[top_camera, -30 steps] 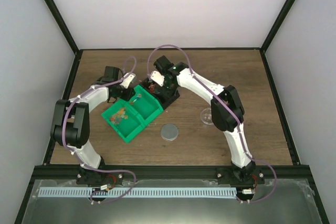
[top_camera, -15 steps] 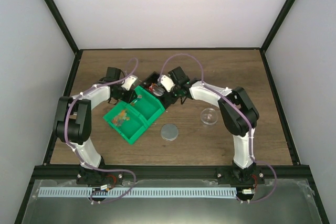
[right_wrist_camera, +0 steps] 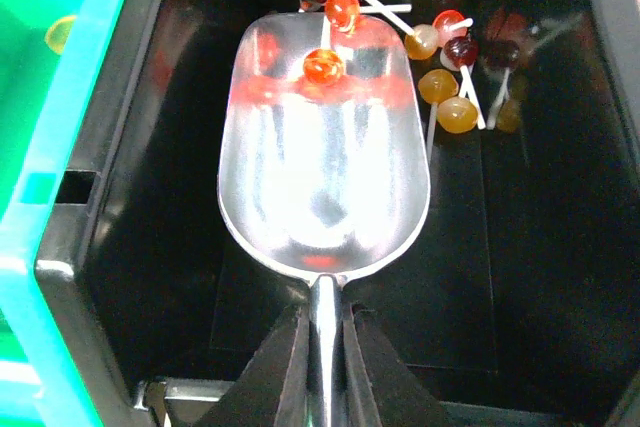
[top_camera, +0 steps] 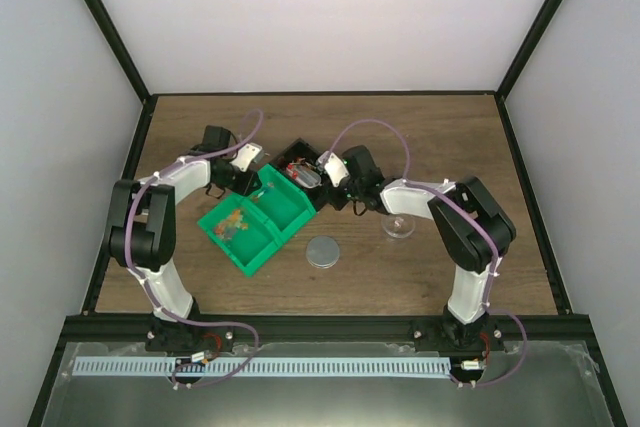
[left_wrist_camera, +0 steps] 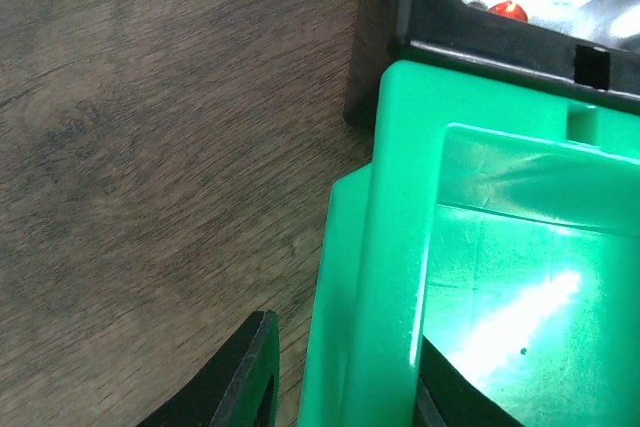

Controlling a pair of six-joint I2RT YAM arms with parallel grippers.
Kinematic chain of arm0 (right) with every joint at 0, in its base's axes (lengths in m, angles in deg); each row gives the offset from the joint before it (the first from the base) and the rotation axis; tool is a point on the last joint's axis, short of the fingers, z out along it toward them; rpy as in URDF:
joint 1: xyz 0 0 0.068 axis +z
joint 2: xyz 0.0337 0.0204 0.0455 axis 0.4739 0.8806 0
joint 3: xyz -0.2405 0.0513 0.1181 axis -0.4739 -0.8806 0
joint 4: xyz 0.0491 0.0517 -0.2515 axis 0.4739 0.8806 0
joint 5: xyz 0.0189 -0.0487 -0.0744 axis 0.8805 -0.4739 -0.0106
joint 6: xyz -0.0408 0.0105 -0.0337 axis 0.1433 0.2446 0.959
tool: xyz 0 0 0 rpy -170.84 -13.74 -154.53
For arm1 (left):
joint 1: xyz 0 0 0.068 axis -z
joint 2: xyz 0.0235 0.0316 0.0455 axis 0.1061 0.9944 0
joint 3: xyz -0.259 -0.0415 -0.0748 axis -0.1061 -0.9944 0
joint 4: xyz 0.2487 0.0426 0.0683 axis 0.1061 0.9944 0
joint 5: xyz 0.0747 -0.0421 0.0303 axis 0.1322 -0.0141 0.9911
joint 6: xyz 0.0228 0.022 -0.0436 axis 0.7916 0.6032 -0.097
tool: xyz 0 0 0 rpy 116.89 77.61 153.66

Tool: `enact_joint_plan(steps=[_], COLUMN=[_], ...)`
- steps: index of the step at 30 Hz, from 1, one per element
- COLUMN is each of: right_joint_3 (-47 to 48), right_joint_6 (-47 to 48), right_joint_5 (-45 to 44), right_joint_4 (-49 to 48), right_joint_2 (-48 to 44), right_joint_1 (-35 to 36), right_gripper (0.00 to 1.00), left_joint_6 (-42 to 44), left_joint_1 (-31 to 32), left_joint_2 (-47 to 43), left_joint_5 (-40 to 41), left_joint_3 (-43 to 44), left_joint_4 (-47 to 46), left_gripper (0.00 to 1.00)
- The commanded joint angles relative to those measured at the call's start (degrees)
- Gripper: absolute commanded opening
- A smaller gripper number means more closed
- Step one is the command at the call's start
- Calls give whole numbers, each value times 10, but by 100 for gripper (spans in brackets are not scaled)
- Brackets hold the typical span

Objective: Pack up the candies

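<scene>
Right fingers (right_wrist_camera: 275,367) clenched on the metal scoop (right_wrist_camera: 320,177) handle, bowl down in the black bin (right_wrist_camera: 540,247). The candies (right_wrist_camera: 445,97) lie mostly just to the right of its tip, one inside. Left fingers (left_wrist_camera: 245,377) straddle the green bin (left_wrist_camera: 400,197) wall; I cannot tell if they are clamped. I'd push forward low, then lift level.

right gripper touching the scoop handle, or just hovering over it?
Touching. The right wrist view shows the right gripper closed on the handle of the silver scoop, one finger pressed against each side with no gap.
</scene>
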Motion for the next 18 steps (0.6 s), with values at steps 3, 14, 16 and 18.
enact_joint_plan(steps=[3,14,16,18], right_joint_3=[-10,-58,-68,-76], right_joint_6=[-44,-23,-21,-18], right_joint_5=[15,30,39,48], right_joint_4=[-92,-126,-138,-148], right_joint_2=[-24,-51,-57,-64], right_joint_1=[-7,-29,-32,-32], right_gripper=[1,1,1,1], left_joint_6=[12,22,22,21], left_joint_1=[-8,-16,-16,-16], left_joint_2=[12,26,28,29], left_joint_5=[-3,5,7,7], left_joint_3=[22,42,43,43], left_joint_4=[15,33,35,36], left_gripper=[29,29,30,30])
